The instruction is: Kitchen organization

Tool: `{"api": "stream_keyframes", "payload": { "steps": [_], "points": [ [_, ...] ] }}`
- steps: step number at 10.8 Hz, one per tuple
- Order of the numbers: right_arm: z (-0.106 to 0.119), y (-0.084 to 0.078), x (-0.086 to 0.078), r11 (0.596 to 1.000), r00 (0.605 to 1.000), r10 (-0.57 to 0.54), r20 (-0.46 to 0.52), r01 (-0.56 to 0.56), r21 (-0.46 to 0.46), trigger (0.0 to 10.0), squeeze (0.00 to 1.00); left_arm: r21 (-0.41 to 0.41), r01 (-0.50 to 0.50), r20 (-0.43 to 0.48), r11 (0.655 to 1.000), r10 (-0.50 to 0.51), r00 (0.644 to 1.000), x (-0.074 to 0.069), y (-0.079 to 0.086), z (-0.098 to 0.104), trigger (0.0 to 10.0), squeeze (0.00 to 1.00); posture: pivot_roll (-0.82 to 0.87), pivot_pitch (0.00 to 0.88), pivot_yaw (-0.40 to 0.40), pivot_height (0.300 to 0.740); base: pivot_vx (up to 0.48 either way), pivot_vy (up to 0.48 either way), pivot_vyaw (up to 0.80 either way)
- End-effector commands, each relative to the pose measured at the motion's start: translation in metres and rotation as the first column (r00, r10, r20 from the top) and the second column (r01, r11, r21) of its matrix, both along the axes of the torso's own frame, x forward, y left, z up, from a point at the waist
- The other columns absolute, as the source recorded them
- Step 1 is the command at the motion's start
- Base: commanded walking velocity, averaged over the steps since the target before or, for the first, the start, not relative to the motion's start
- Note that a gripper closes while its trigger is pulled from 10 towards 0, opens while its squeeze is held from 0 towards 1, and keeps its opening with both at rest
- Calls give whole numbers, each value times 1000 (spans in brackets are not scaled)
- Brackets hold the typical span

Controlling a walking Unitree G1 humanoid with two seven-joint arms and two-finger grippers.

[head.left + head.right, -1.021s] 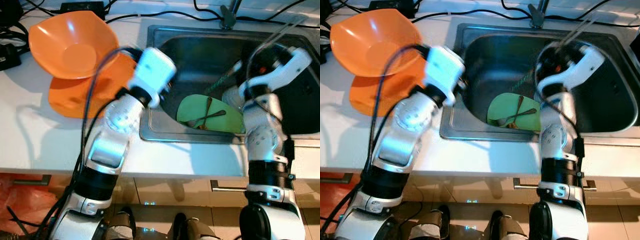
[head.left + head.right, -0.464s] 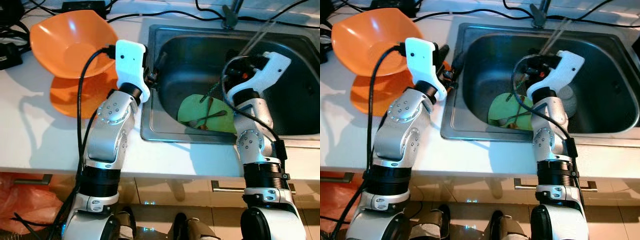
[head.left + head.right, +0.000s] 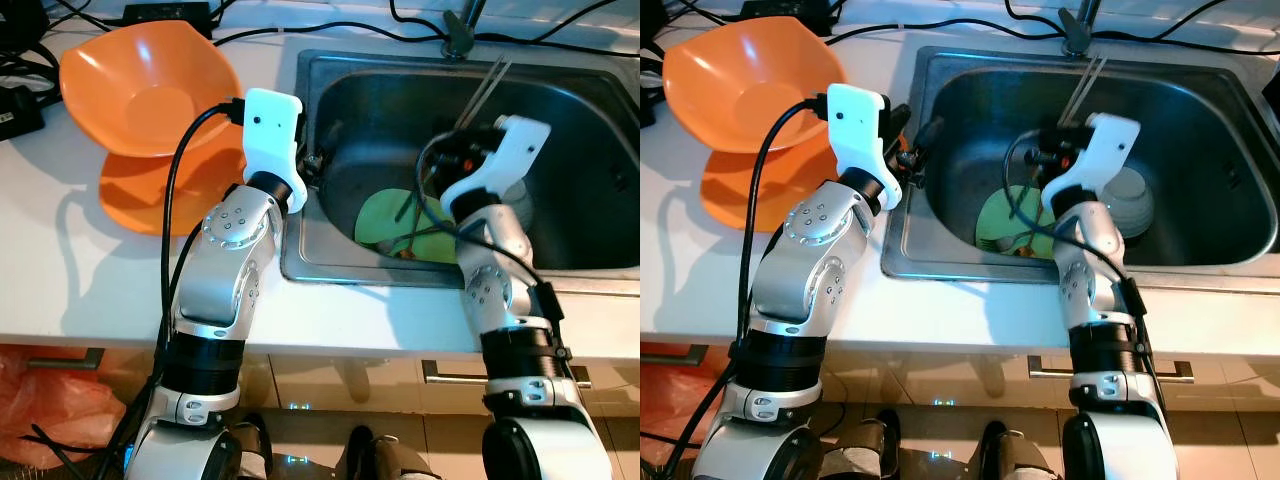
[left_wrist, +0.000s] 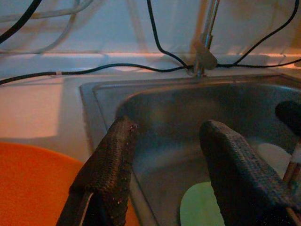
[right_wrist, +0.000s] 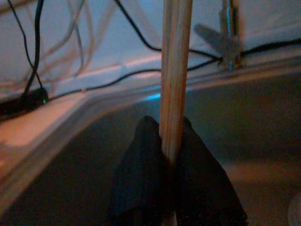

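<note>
The right gripper [image 5: 171, 141] held the chopsticks [image 5: 175, 70] between its fingers over the sink [image 3: 330, 75], at twelve o'clock from the green plate [image 3: 385, 215]; left gripper [image 4: 164, 155] spread wide (idle); lift straight, grip firm

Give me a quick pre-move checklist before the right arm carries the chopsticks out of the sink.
1. Right claw shut on the chopsticks: ok, fingers pinch the pair from both sides.
2. Chopsticks lifted off the sink floor: ok, they point up toward the faucet.
3. Left claw free: ok, open and holding nothing, over the sink's left edge.
4. Items left in the basin: not ok, green plate with cutlery and a white bowl remain.
5. Drop-off spot: cannot tell; the orange bowls sit on the counter at left.
6. Cables behind the sink: ok, away from both arms.
</note>
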State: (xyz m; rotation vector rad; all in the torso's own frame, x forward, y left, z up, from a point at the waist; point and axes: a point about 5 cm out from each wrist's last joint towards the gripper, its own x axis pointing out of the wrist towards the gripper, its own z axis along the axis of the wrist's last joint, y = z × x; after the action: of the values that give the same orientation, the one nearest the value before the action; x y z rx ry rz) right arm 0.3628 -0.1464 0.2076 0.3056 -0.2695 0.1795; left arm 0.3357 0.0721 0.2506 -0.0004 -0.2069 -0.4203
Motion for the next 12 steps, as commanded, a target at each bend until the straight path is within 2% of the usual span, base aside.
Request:
{"api": "stream_keyframes", "payload": {
  "steps": [1, 2, 7, 8, 9, 11, 12],
  "points": [
    [-7, 0, -1, 1000, 1000, 2, -18, -2, -12, 10000, 122, 8, 27, 12, 1000, -27, 1000, -4, -5, 4, 10000, 0, 161, 188, -32, 740, 0, 0, 0],
    [-7, 0, -1, 1000, 1000, 1, -18, -1, -11, 10000, 1000, 22, 31, 11, 999, -31, 999, -4, -5, 3, 10000, 0, 162, 186, -30, 740, 0, 0, 0],
    [-8, 0, 0, 1000, 1000, -9, -17, 9, -20, 10000, 1000, 31, 32, 9, 999, -32, 999, -4, -7, 4, 10000, 0, 159, 192, -29, 740, 0, 0, 0],
    [-5, -1, 0, 999, 1000, -18, -7, 18, -34, 10000, 0, 32, 33, 16, 999, -33, 999, -5, -7, 5, 10000, 0, 160, 196, -30, 740, 0, 0, 0],
    [3, -3, 0, 999, 999, -43, 32, 44, -28, 10000, 0, 26, 36, 35, 999, -37, 999, -5, -7, 8, 10000, 0, 167, 201, -32, 740, 0, 0, 0],
    [43, -17, -5, 992, 972, -126, 201, 123, 30, 10000, 0, 1, 38, 92, 999, -38, 995, -7, -5, 17, 10000, 0, 166, 209, -34, 740, 0, 0, 0],
    [57, -19, -7, 990, 958, -138, 253, 132, 38, 10000, 0, -6, 39, 108, 999, -38, 993, -8, -5, 20, 10000, 0, 164, 209, -33, 740, 0, 0, 0]
  ]
}}
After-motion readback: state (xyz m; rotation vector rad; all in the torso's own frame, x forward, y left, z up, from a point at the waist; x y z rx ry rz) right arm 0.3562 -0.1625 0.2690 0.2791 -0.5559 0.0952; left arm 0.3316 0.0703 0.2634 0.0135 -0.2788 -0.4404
